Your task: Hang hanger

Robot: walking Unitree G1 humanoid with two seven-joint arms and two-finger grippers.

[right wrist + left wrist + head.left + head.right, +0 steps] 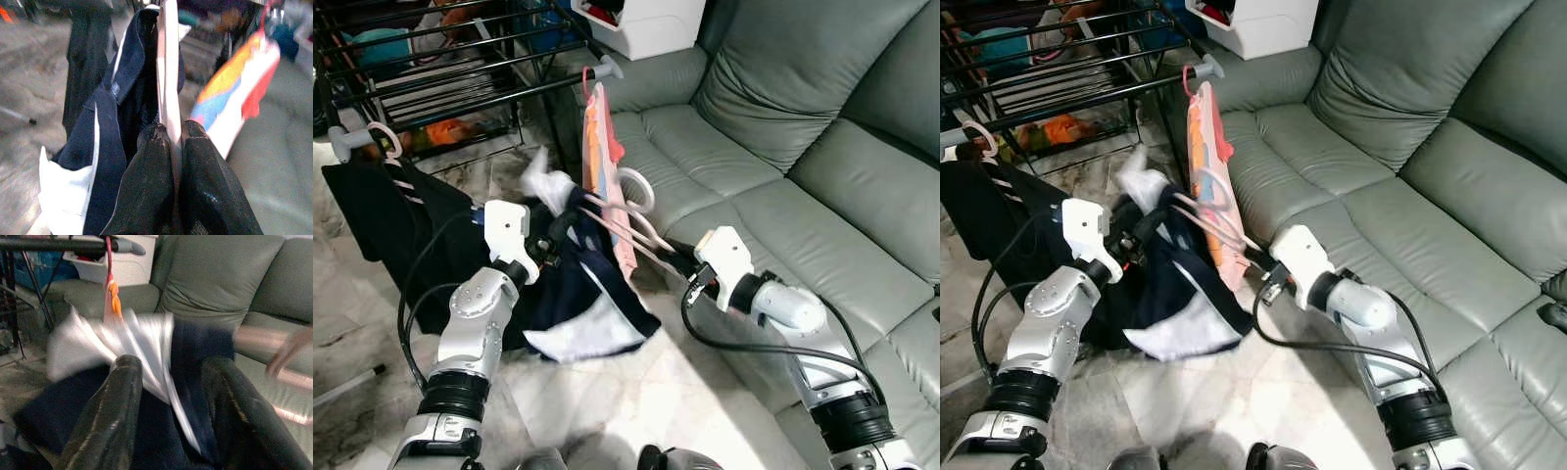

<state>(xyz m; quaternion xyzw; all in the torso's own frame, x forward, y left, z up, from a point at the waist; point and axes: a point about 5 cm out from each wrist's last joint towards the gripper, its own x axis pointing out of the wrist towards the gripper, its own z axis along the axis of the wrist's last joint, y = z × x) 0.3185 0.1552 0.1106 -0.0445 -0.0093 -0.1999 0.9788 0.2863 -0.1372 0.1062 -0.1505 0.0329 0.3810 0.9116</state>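
Observation:
A pale pink-white hanger [628, 223] carries a navy and white garment [592, 299] that droops toward the floor. My right gripper [674, 257] is shut on the hanger's arm; in the right wrist view the fingers [151, 181] pinch the hanger [168, 73]. The hanger's hook [644, 191] points up, below and apart from the black rack bar [509, 93]. My left gripper [553, 233] reaches into the garment from the left. In the blurred left wrist view its fingers [112, 416] stand apart with the navy cloth [161, 435] between them.
A pink, orange and blue garment [603, 147] hangs from the rack bar's end. A black garment [372, 215] hangs at the left on a white hanger. A grey sofa [783, 147] runs along the right. A white box [656, 24] sits behind it.

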